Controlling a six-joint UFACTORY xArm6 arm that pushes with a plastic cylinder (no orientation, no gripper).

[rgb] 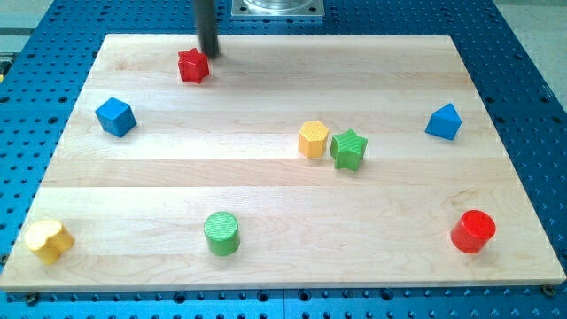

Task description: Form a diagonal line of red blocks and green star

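Note:
A red star-shaped block [192,66] sits near the view's top left of the wooden board [266,186]. A red cylinder [472,231] stands at the view's bottom right. A green star [349,149] lies right of centre, touching or nearly touching a yellow hexagonal block [313,139] on its left. My tip [211,53] is just above and to the right of the red star, very close to it; I cannot tell if they touch.
A blue cube [115,116] sits at the left, a blue wedge-like block [444,121] at the right, a green cylinder [221,233] at the bottom centre-left, and a yellow block [48,239] at the bottom left corner. The arm's metal base [277,8] is at the top edge.

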